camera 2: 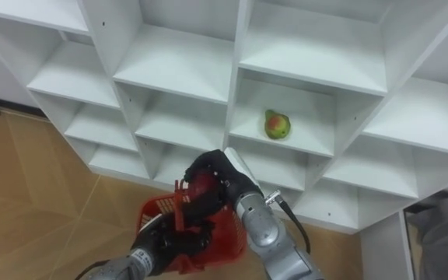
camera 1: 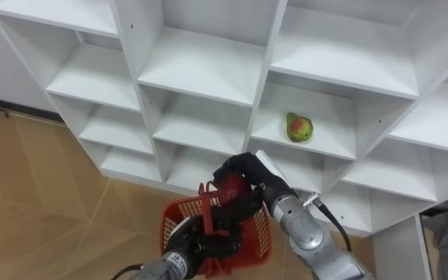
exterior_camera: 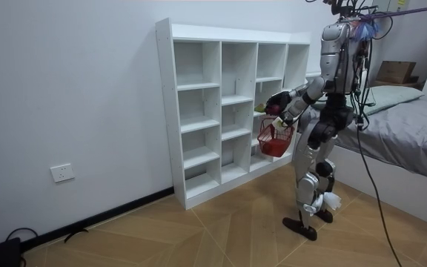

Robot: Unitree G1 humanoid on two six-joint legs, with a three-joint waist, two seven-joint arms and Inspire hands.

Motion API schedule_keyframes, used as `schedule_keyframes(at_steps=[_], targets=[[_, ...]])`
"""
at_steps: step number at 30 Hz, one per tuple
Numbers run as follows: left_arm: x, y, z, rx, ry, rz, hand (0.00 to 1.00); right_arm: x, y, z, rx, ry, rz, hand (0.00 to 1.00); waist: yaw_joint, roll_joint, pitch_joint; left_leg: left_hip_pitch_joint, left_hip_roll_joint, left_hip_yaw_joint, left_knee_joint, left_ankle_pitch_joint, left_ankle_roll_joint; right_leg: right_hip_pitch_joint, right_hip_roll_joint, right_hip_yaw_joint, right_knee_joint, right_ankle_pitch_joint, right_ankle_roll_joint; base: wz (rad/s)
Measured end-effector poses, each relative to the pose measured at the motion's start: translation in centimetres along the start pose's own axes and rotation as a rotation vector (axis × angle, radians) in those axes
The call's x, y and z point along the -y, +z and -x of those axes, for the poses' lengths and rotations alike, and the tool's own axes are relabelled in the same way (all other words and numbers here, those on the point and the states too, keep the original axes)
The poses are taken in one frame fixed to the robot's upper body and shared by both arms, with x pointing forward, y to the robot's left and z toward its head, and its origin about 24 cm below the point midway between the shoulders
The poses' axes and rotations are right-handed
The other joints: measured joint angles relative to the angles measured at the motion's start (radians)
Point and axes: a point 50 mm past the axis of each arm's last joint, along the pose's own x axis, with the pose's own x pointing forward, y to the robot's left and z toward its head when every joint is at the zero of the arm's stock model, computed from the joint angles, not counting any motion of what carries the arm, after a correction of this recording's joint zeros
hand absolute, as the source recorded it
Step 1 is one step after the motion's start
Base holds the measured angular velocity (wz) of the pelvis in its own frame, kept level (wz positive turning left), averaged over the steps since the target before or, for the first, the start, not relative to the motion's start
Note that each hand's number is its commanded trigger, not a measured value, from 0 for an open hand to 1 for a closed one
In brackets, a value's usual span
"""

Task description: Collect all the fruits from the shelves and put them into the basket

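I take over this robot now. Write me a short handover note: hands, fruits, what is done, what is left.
Left hand: shut on the red basket, held in front of the white closet.
Right hand: opening round a dark red fruit, just above the basket.
Done: one fruit in hand.
Left: put it in the basket, then fetch the green-red fruit lying on its shelf.

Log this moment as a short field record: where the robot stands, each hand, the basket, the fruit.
Stance: standing on the wood floor, facing the white shelf unit
Left robot hand: curled on the red basket, holding it below the shelves
Right robot hand: curled round a dark red fruit, just over the basket
Fruit on shelf: one green-and-red fruit, lying in a compartment higher up
Basket contents: cannot tell
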Motion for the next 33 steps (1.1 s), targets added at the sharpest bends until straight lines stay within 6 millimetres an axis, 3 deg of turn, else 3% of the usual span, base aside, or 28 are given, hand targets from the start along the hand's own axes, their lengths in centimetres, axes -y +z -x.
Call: schedule_keyframes(at_steps=[28, 33], targets=[[-0.4, 0.0, 0.0, -0.002, 0.025, -0.003, 1.00, 0.0, -0.1, 0.1, -0.004, 0.018, 0.007, 0.00, -0.002, -0.005, 0.0003, -0.006, -0.001, 0.002, 0.001, 0.000, 0.000, -0.006, 0.000, 0.008, -0.005, -0.002, 0.001, 0.00], [-1.3, 0.4, 0.1, 0.016, 0.064, 0.018, 1.00, 2.0, -0.1, 0.5, 0.010, -0.056, 0.007, 0.00, -0.007, -0.010, -0.0005, -0.001, -0.001, 0.007, -0.002, 0.000, 0.000, -0.004, 0.001, 0.019, -0.007, -0.002, 0.001, -0.03]])
